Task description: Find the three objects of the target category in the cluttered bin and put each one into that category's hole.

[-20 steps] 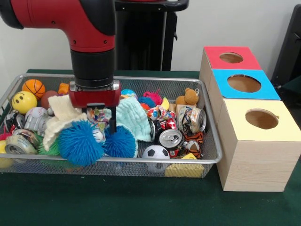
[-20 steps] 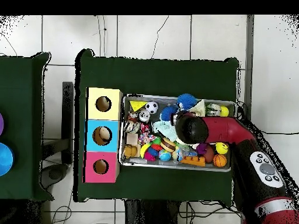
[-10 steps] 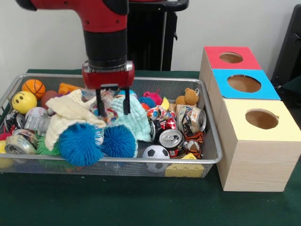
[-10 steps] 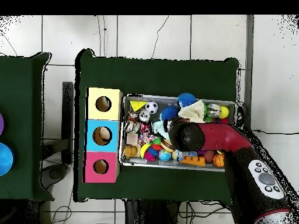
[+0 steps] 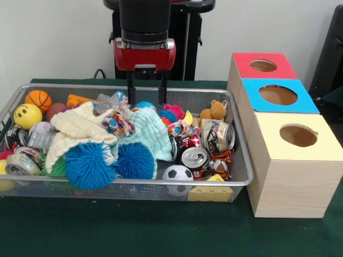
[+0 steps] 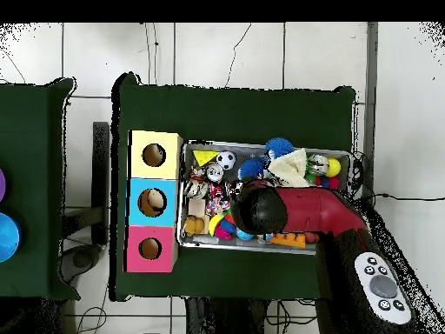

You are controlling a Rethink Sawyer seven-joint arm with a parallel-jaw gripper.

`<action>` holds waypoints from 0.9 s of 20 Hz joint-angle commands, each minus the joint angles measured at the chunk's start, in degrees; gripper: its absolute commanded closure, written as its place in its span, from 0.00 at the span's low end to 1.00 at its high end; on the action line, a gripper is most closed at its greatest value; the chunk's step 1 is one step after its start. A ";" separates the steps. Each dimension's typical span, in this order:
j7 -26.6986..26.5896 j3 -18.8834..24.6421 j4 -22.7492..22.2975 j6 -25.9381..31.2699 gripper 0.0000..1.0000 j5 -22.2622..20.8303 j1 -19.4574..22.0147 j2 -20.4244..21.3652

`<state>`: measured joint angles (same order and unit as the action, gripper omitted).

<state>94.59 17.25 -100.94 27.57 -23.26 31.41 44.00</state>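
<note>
The wire bin (image 5: pixel 134 182) is packed with balls, cans, cloths and soft toys. My gripper (image 5: pixel 146 100) hangs open and empty above the bin's back middle, clear of the pile. Below it lie a mint cloth (image 5: pixel 151 131), a cream cloth (image 5: pixel 75 131) and a multi-coloured plastic wrapper (image 5: pixel 115 124). Two blue spiky balls (image 5: pixel 87 165) sit at the front, a soccer ball (image 5: pixel 177 173) and cans (image 5: pixel 196 159) to their right. Overhead, the arm (image 6: pixel 261 209) hides the gripper over the bin (image 6: pixel 252 144).
Beside the bin stand three boxes with round holes: red (image 5: pixel 263 65), blue (image 5: pixel 277 95), yellow (image 5: pixel 298 135). A basketball (image 5: pixel 38 99) and a smiley ball (image 5: pixel 27 115) lie at the bin's left end, a teddy bear (image 5: pixel 214 111) at the back right.
The gripper has risen out of the pile and moved right and toward the bin's back, empty. The cream cloth settled lower over the blue spiky ball.
</note>
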 commanded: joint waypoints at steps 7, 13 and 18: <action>10.33 -5.94 0.83 -2.30 0.00 1.16 -2.28 -4.44; 8.45 -12.01 4.74 6.05 0.00 -0.85 -6.37 2.96; 5.74 -13.04 5.74 10.28 0.00 0.96 -6.58 4.84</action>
<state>94.59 7.17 -99.76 29.36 -23.05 25.41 45.75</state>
